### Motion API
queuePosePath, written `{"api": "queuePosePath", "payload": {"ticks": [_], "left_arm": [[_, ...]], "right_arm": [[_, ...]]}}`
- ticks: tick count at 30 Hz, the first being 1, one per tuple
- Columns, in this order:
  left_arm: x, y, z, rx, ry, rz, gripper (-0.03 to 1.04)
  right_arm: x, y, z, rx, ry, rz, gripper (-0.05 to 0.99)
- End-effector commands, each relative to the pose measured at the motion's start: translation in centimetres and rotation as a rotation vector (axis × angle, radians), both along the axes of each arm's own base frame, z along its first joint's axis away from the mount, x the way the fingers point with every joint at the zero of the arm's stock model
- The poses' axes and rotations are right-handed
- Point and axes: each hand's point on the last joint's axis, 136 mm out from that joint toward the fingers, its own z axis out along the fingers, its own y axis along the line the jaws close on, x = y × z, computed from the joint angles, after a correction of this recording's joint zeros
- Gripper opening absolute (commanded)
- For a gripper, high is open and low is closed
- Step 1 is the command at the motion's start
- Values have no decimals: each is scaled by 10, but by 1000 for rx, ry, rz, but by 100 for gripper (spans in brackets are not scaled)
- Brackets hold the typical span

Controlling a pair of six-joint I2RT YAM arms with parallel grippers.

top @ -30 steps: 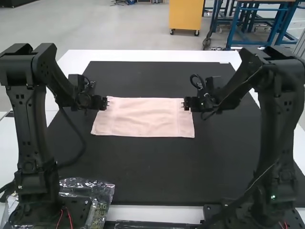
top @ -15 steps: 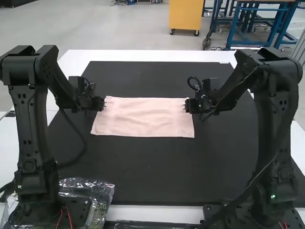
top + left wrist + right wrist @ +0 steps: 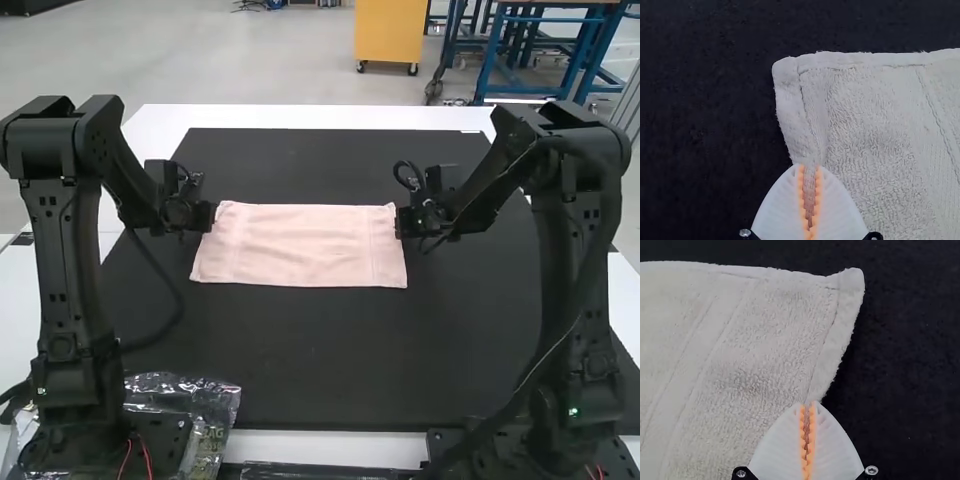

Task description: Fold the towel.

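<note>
Pale pink terry: the towel [image 3: 300, 250] lies spread flat between my two arms on the dark mat [image 3: 300, 360], its long sides running left to right. From my seat, I judge this to be the grasping step, just ahead of a fold. My left gripper [image 3: 810, 166] is pinched narrow on the left side edge, a little nearer me than the far corner, with cloth between its orange pads. My right gripper [image 3: 807, 404] is drawn in tight too, with a sliver of the opposite edge caught at its tips.

Next, I'd lift both sides together and bring the far edge over towards the near one, keeping the tension even. The right pinch looks shallow, so I'd watch it for slipping.

I can't tell how many layers lie here, nor whether one fold is already made; the underside is hidden. How deep either bite goes I can't judge, and in the high view the fingertips are hard to make out against the dark wrists.
</note>
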Motion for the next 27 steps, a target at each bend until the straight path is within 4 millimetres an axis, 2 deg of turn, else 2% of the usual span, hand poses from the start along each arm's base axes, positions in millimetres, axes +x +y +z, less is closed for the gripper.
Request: {"api": "queuePosePath", "payload": {"ticks": [1, 7, 10, 13, 17, 23, 27], "left_arm": [[12, 12, 31, 19, -56, 11, 2], [15, 11, 59, 15, -90, 0, 2], [14, 8, 71, 7, -99, -13, 2], [8, 7, 71, 1, -79, -18, 2], [-6, 5, 61, -12, -10, -42, 2], [-27, 14, 54, 20, 24, -47, 2], [-43, 19, 55, 36, 42, -49, 2]], "right_arm": [[4, 6, 26, 50, -24, 18, -3], [10, 4, 59, 73, -72, 11, -3], [11, 2, 67, 79, -73, 3, -3], [8, 0, 74, 88, -68, 6, -3], [1, -6, 82, 96, -63, -2, -3], [-17, -10, 93, 115, -48, 8, -3], [-30, -16, 90, 123, -12, 10, -3]]}}
